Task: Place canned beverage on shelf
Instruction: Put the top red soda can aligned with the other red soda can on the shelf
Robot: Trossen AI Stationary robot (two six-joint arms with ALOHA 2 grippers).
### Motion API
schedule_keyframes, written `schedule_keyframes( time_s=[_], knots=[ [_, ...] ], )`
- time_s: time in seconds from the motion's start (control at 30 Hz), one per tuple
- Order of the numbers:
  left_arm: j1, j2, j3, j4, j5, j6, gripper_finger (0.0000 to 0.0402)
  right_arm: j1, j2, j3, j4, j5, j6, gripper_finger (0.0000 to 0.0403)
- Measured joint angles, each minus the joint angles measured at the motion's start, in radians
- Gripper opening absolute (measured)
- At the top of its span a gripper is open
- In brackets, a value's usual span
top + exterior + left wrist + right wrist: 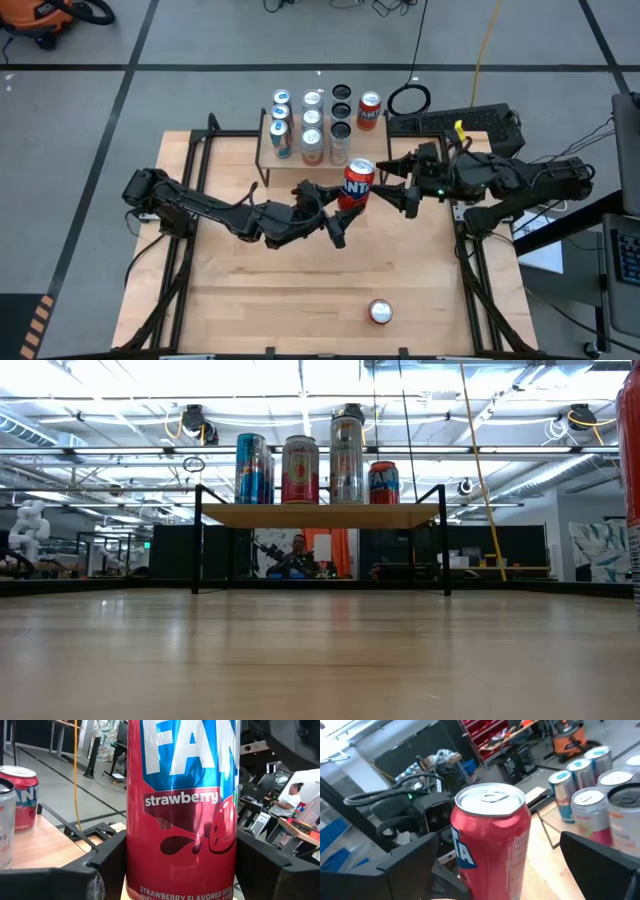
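A red strawberry soda can [358, 185] hangs upright over the middle of the table, in front of the shelf [265, 150]. My left gripper [350, 203] is shut on it. My right gripper [396, 190] stands open just to the can's right. In the right wrist view its fingers [410, 865] stand on either side of the can [492, 835] without touching it. The shelf [320, 515], light wood on thin black legs, carries several upright cans [311, 125]. My left gripper pinches the can's side wall, low on the body [135, 870], between its two fingers [100, 875]. The fingers come in level from the table's left side. The can stands upright in the hold, clear of the tabletop.
A second red can [380, 312] stands near the table's front edge, right of the middle. Black frame rails [190, 200] run along the table's left and right sides. Bare wood lies between the held can and the front edge.
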Motion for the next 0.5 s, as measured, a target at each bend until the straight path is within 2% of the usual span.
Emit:
schedule_keyframes(
  time_s=[0.13, 0.5],
  knots=[
    [0.000, 0.000, 0.000, -0.001, 0.000, 0.024, 0.0281, -0.041, 0.013, 0.000, 0.016, -0.090, 0.004, 0.0399],
    [0.000, 0.000, 0.000, -0.008, -0.024, 0.058, 0.0281, -0.082, 0.080, 0.000, 0.070, -0.147, -0.029, 0.0398]
  ],
)
